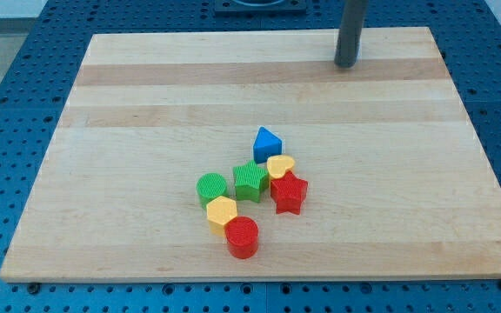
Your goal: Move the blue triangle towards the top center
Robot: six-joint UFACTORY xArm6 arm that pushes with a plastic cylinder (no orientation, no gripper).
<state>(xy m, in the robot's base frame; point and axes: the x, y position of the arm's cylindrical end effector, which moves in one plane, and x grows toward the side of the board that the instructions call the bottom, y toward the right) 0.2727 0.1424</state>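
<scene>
Resting near the view's top right of the wooden board point(129, 96), my tip point(345, 63) stands right at a blue block, which the rod mostly hides; the rod carries no claw, so there is nothing released or clenched to report. The blue triangle point(267, 142) sits just right of the board's middle, at the upper end of a tight cluster. Just below it lie a yellow heart point(281, 167) and a green star point(250, 181), with a red star point(289, 193) under the heart. Further left sits a green cylinder point(211, 188), then a yellow hexagon point(222, 213) and a red cylinder point(243, 236) toward the view's bottom
</scene>
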